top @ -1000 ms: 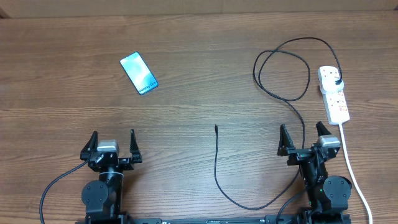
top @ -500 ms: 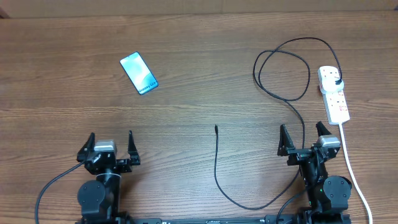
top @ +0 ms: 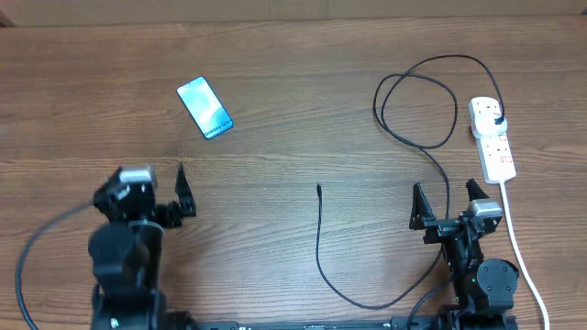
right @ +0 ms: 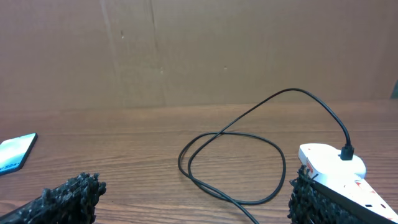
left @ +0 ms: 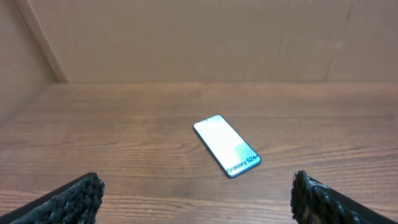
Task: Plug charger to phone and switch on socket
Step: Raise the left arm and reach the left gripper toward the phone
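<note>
Overhead, phone [top: 204, 107] beyond left pincer [top: 147, 176], apart

The phone [top: 204, 107] lies flat, face up and slanted, off to my far left, its screen glowing light blue. The charger [top: 319, 229] trails its thin black cable in loops, free tip near centre, plug seated in the white socket [top: 492, 139] on my right.
</note>
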`<action>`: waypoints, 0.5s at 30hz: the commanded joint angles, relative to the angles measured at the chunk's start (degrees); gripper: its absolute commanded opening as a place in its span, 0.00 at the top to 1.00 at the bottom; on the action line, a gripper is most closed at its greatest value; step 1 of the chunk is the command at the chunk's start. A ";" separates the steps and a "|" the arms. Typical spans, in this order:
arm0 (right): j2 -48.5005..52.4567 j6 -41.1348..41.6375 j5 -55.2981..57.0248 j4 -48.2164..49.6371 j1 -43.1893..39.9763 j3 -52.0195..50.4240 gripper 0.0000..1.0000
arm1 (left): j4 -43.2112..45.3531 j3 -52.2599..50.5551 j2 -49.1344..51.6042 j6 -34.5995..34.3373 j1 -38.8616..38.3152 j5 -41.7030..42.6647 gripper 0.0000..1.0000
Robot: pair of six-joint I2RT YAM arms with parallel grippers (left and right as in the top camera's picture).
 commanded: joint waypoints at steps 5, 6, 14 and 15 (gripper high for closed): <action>-0.52 -0.22 0.02 0.13 0.28 -0.61 0.00 | 0.59 10.43 13.86 -0.35 0.57 7.61 0.00; -0.52 -0.22 0.02 0.13 0.28 -0.61 0.00 | 1.55 10.51 15.08 -0.35 0.57 9.60 0.00; -0.52 -0.22 0.02 0.13 0.28 -0.61 0.00 | 4.59 12.35 23.17 -8.46 0.44 8.44 0.00; -0.52 -0.22 0.02 0.13 0.28 -0.61 0.00 | 3.19 13.25 24.11 -9.84 0.26 6.34 0.00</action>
